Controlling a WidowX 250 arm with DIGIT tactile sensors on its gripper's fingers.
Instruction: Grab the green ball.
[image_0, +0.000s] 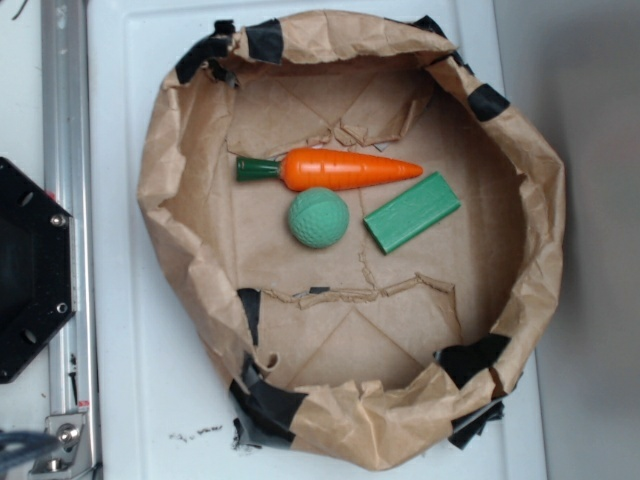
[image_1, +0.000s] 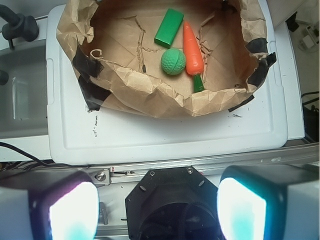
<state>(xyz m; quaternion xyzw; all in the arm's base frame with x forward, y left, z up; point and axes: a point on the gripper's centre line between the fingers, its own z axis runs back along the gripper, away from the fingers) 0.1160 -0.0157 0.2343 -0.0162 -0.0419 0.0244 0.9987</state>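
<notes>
While the end effector (image_1: 157, 207) is hanging spread and empty at the bottom of the wrist frame, the green ball (image_0: 319, 218) is sitting mid-frame in the paper nest (image_0: 175, 130), just below the carrot (image_0: 345, 169), looking light, dimpled, roll-prone—pinching across its widest middle seems best.

The green ball (image_0: 319, 218) lies near the middle of the paper nest (image_0: 175, 190), open from above, with bare paper floor toward the nest's torn near edge. The carrot (image_0: 340, 169) touches or nearly touches it on one side, and the green block (image_0: 411, 212) lies just beside it. The crumpled wall rings all three.
</notes>
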